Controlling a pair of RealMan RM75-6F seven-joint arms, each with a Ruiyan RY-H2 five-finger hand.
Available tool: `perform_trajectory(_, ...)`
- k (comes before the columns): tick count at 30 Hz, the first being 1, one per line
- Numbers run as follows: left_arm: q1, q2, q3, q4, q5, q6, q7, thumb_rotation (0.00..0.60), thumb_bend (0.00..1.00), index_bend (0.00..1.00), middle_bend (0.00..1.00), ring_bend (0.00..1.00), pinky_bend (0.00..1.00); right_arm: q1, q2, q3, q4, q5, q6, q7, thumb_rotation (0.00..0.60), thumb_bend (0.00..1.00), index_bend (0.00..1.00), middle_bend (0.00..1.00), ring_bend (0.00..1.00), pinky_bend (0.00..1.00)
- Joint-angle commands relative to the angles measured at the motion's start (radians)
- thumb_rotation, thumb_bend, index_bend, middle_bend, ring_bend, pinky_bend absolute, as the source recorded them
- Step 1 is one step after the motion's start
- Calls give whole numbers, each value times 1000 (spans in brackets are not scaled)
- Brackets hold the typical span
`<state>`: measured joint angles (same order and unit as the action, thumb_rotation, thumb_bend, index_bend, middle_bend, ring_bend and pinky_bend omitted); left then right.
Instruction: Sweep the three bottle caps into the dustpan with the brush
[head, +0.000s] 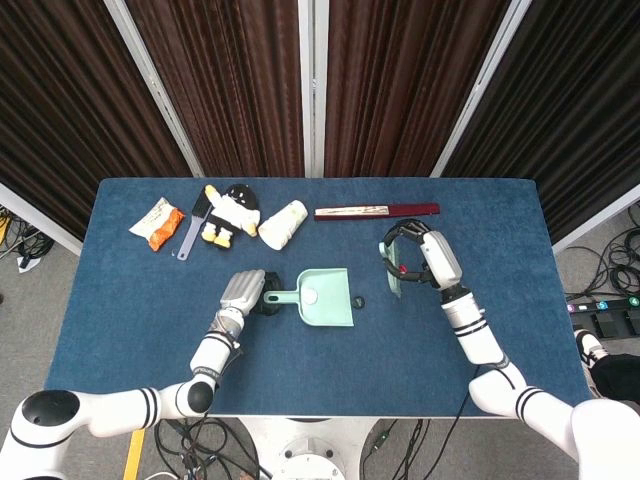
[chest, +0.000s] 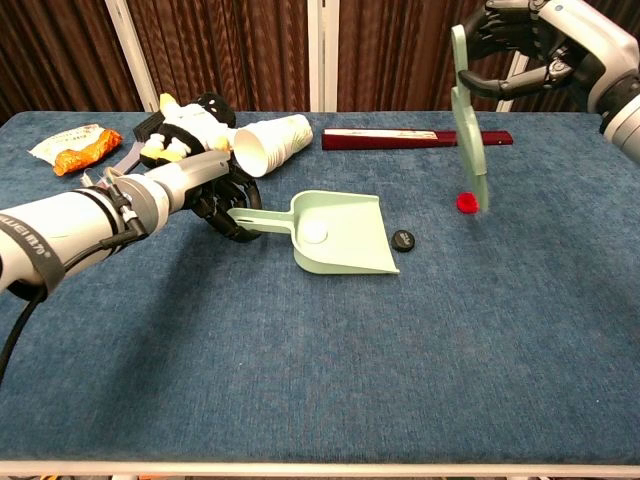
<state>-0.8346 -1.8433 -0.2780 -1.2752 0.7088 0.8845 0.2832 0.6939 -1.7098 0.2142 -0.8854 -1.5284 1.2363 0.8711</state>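
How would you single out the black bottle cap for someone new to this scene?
Start at the pale green plastic dustpan in the middle of the blue table. Just off its open right corner lies the small black bottle cap, on bare cloth. The white cap sits inside the pan; the red cap lies farther right.

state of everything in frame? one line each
left hand: grips the dustpan handle
right hand: holds the brush, raised
dustpan: flat on the table, mouth facing right
white cap: inside the dustpan
black cap: on the table, just outside the dustpan mouth
red cap: on the table, by the brush tip
brush: upright, bristles down
paper cup: lying on its side
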Motion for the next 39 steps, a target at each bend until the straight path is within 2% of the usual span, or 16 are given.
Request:
perform_trajectory(1, -5, -10, -5, 9, -14, 6, 12, 600, 397, 636, 596, 495, 473, 29, 28, -7, 82, 14, -75, 58, 600, 461, 766, 618, 325, 238)
perform_trajectory(13, -14, -39, -32, 29, -58, 21, 37, 600, 397, 637, 597, 495, 478, 102, -53, -86, 325, -29, -196, 245, 600, 470, 775, 620, 325, 238)
perform_trajectory(19, -12, -41, -36, 24, -65, 21, 41, 600, 397, 636, 599, 495, 480, 115, -112, -132, 399, -59, -207, 339, 600, 473, 776, 620, 326, 238)
perform_trajectory(22, -10, -36, -33, 17, -65, 18, 45, 600, 397, 636, 599, 495, 480, 116, -137, -138, 436, -56, -209, 387, 600, 479, 782, 622, 326, 238)
perform_trajectory(30, -7, -37, -32, 11, -61, 4, 34, 600, 397, 636, 600, 496, 480, 116, -171, -170, 451, -86, -139, 482, 600, 510, 785, 624, 326, 238)
perform_trajectory(35, -2, -33, -25, 1, -52, 5, 32, 600, 397, 636, 600, 495, 480, 112, -191, -187, 426, -108, -67, 478, 600, 511, 787, 626, 326, 238)
perform_trajectory(39, 3, -32, -21, -5, -46, 8, 28, 600, 397, 636, 600, 495, 480, 115, -214, -181, 402, -108, -28, 442, 600, 512, 789, 629, 326, 238)
